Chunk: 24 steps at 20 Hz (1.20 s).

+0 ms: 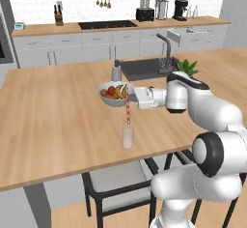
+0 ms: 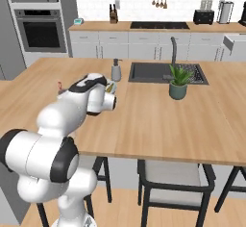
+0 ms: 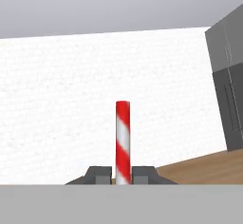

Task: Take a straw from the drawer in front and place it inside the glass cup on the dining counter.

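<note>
One straw [image 1: 128,109] hangs upright in the closed fingers [image 1: 130,97], directly above the glass cup [image 1: 127,136] on the wooden surface [image 1: 53,116]. Its lower tip sits just over the rim. Any sideways drift could catch the rim, tipping the cup or dropping the straw beside it.

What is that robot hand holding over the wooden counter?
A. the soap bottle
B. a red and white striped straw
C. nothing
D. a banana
B: the gripper is shut on the straw, which hangs upright just above the glass cup.
</note>
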### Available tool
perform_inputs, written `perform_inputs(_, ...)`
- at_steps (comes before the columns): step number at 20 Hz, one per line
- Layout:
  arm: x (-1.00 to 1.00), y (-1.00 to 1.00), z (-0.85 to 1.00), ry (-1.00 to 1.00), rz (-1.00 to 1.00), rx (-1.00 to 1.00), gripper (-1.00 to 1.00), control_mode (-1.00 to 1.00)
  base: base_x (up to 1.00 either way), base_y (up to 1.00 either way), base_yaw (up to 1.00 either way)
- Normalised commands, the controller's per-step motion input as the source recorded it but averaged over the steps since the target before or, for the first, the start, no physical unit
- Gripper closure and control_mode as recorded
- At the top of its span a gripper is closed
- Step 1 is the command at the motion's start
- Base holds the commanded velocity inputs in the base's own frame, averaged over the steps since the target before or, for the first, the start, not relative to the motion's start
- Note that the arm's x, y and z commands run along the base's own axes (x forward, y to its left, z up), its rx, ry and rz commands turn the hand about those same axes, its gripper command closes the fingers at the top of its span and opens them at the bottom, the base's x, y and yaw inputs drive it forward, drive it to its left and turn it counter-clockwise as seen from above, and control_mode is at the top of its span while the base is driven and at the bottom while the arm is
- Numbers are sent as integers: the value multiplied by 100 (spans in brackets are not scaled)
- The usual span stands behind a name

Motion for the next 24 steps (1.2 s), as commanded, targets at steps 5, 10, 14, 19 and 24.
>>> perform_inputs(5,8,1,-36,0,0,-6,100,-100,0,0,0)
perform_inputs(10,23,8,-17,0,0,-1,100,-100,0,0,0)
perform_inputs(14,27,11,-9,0,0,0,100,-100,0,0,0)
perform_inputs(19,25,3,-16,0,0,0,100,-100,0,0,0)
perform_inputs(24,18,0,-19,0,0,0,100,-100,0,0,0)
